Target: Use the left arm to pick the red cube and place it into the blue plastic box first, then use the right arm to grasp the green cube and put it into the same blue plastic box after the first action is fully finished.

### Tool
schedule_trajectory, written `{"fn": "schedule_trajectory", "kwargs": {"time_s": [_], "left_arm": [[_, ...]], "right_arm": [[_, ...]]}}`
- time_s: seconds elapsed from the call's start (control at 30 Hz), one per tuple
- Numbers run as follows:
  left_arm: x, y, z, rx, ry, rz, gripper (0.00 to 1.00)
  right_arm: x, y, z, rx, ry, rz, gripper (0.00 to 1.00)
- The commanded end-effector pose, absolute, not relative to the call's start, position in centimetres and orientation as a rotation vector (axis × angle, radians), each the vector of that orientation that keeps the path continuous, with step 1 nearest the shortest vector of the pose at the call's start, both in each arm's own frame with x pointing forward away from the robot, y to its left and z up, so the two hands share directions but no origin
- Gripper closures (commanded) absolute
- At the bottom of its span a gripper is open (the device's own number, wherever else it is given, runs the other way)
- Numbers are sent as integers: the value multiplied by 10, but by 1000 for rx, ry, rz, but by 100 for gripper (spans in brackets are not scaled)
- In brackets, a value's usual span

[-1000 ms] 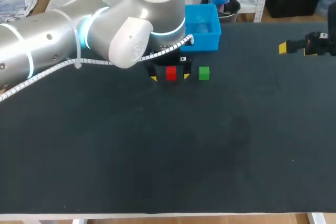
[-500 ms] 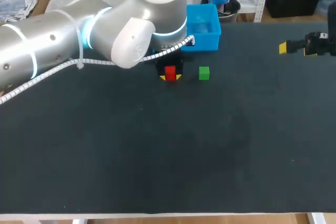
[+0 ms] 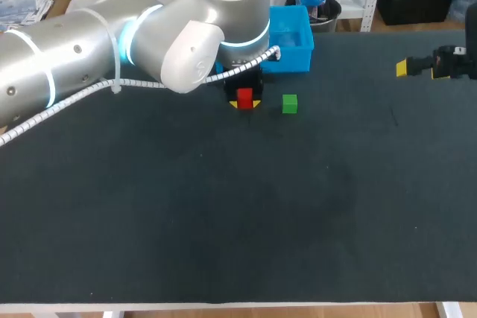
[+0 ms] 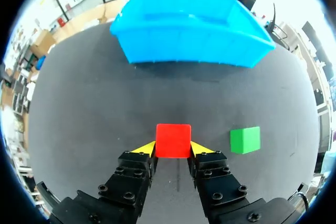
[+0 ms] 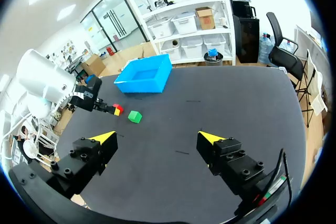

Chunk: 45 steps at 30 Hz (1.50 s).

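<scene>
There is one small red cube [image 4: 173,140], one small green cube [image 4: 245,140] and one open blue plastic box [image 4: 189,51], all on a black table [image 3: 223,221]. Two grippers are in view.

The left gripper [image 4: 173,148] holds the red cube, one yellow tip pressed against each side of it. This cube is just in front of the blue box, apart from its near wall. The green cube sits on the table beside the red one, on the side toward the right arm, near it but not touching it or the fingers.

In the head view, the left arm's bulky grey and white joint [image 3: 216,27] and its white cable [image 3: 238,72] cover part of the box.

The right gripper [image 5: 163,139] hangs well apart near the table's right edge, fingers spread wide with nothing between them.
</scene>
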<state>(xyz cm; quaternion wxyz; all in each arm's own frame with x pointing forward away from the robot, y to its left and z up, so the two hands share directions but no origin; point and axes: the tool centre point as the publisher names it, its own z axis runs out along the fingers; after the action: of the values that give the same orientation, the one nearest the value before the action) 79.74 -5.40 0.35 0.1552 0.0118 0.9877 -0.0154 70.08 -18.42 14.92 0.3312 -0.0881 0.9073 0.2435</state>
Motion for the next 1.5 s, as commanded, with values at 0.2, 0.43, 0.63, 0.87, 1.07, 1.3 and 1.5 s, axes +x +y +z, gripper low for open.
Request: {"fn": "schedule_trajectory", "kwargs": {"time_s": [0.2,0.43,0.63,0.87,1.07,1.3,1.5], "left_arm": [[798,-46,57,17,2744,-39,100],[797,-43,90,33,2696,-59,100],[795,-39,107,90,2662,-78,100],[801,-34,115,224,2628,-115,100],[811,-26,125,316,2565,-156,100],[815,-20,123,366,2514,-186,100],[818,-22,121,412,2483,-208,100]], "right_arm": [[701,-184,149,-231,2372,636,0],[701,-184,149,-231,2372,636,0],[701,-184,149,-231,2372,636,0],[701,-184,149,-231,2372,636,0],[701,-184,149,-231,2372,636,0],[701,-184,149,-231,2372,636,0],[701,-184,149,-231,2372,636,0]]}}
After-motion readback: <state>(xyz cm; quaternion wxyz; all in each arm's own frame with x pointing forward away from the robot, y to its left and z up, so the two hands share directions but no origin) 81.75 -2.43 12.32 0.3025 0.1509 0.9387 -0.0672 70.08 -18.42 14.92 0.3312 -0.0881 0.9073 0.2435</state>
